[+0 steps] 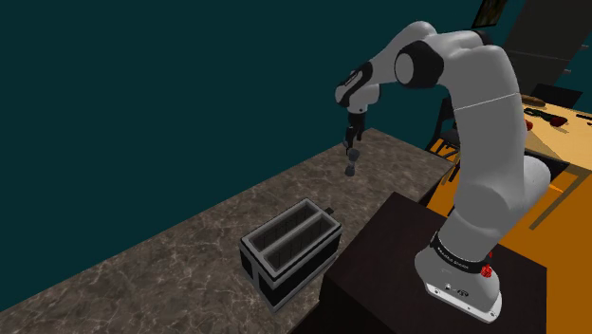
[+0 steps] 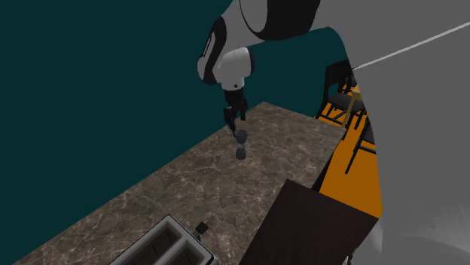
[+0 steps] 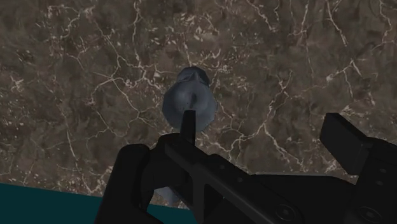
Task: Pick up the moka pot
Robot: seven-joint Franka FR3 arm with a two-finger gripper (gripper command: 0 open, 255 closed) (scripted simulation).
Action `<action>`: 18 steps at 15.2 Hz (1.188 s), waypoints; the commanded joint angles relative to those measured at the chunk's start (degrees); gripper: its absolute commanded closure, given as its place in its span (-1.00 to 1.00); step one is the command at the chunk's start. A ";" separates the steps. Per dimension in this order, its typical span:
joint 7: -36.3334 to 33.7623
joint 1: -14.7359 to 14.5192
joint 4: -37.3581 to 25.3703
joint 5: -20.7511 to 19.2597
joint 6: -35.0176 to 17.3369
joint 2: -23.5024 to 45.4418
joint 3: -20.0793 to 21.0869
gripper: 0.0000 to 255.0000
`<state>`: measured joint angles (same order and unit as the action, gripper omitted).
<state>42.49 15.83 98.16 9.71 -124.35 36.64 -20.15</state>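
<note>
Over the far end of the brown veined countertop: black gripper, fingers apart, nothing clasped. Directly beneath the fingertips: small grey moka pot, upright; contact of its base with the countertop cannot be told. Well apart, beside the dark stand: black two-slot toaster. Behind: teal wall.

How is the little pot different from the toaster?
The moka pot is small, grey and rounded; the toaster is much bigger, dark and boxy. The moka pot stands right under the gripper; the toaster sits farther along, near the stand. Both are upright on the brown marbled counter.
</note>
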 commanded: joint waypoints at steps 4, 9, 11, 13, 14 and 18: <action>2.19 4.89 -15.03 1.73 3.12 12.38 1.52 -1.00; 2.31 5.69 -17.22 2.22 1.93 15.78 2.12 -1.00; 2.32 5.86 -17.60 2.42 1.17 16.91 2.34 -1.00; 2.33 6.00 -17.91 2.57 0.58 17.81 2.52 -1.00; 2.33 6.00 -17.93 2.57 0.59 17.82 2.52 -1.00; 2.31 6.03 -18.15 2.56 0.76 17.86 2.51 1.00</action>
<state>44.80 21.86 79.98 12.26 -123.57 54.43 -17.65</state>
